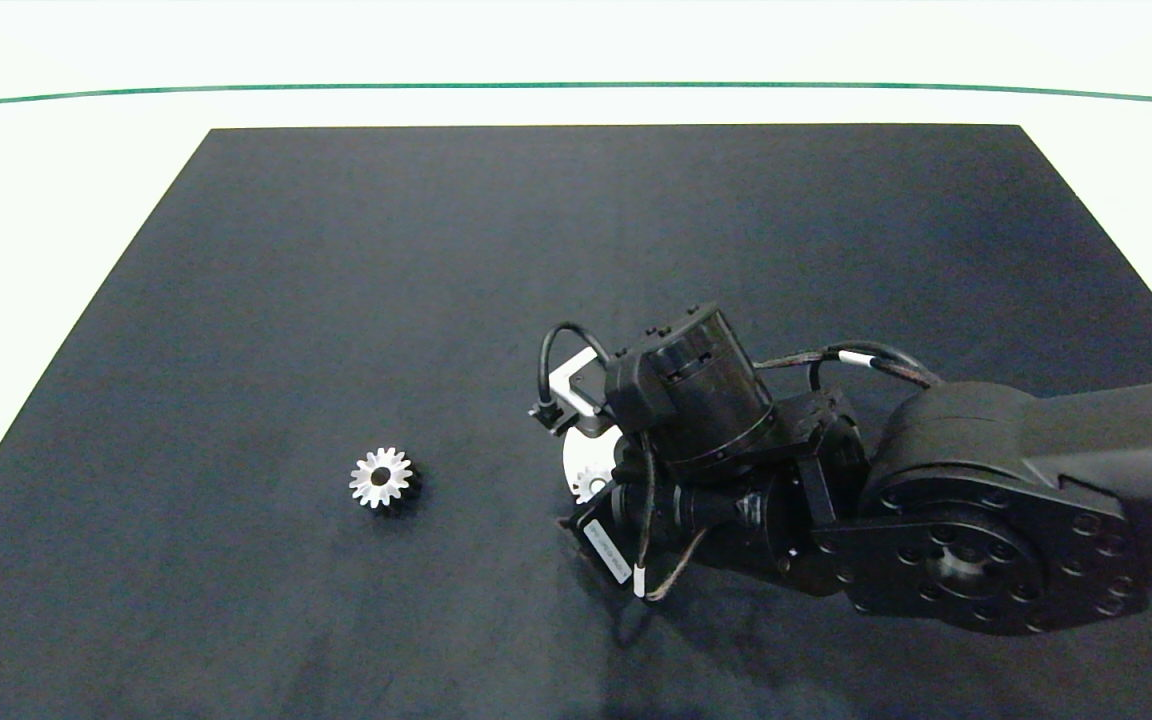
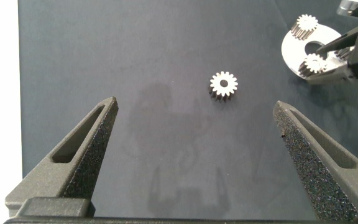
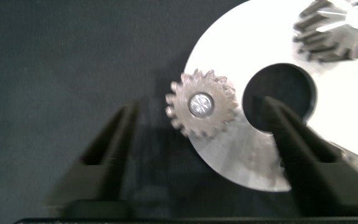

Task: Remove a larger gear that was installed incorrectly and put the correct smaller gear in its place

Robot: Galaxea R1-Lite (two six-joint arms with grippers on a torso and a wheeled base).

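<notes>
Right pincer spread around a small gear on the disc; larger gear lies loose on the mat.

The right pincer (image 3: 201, 127) hangs low over the silver disc (image 3: 353, 112) at centre-right of the head view, fingers released on either side of the smaller gear (image 3: 202, 104) at the disc's rim, probably seating or just letting go of it. The larger gear (image 1: 382, 477), with its dark centre hole, lies alone at lower left of centre on the black mat (image 1: 336, 250) covering the desk, well apart from the disc, so it looks already removed. The left pincer (image 2: 194, 143) hovers wide open above the mat, holding nothing. Count: one larger gear, one disc, and at least two small gears on it, with a third only partly visible.
</notes>
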